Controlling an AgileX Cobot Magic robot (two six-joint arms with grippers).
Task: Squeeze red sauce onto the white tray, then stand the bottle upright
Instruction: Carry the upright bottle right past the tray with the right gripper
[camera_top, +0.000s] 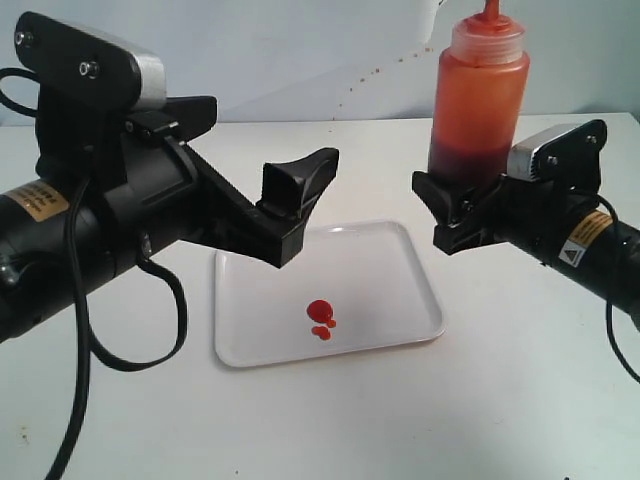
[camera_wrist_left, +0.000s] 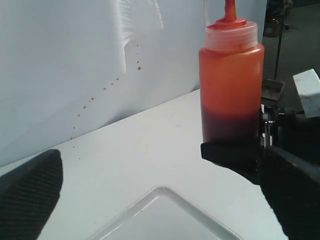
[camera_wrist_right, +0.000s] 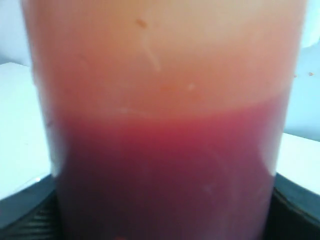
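Three round glossy blobs (camera_top: 319, 311), translucent cylindrical bottle (camera_top: 478, 95)

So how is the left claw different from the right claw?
The left gripper is wide open and holds nothing. The right gripper is closed around the dark lower part of the bottle, holding it upright. In the exterior view the left gripper hangs at the far edge of the white tray, which has red sauce blobs on it, while the right gripper is off beside the tray. Both are black two-fingered claws.
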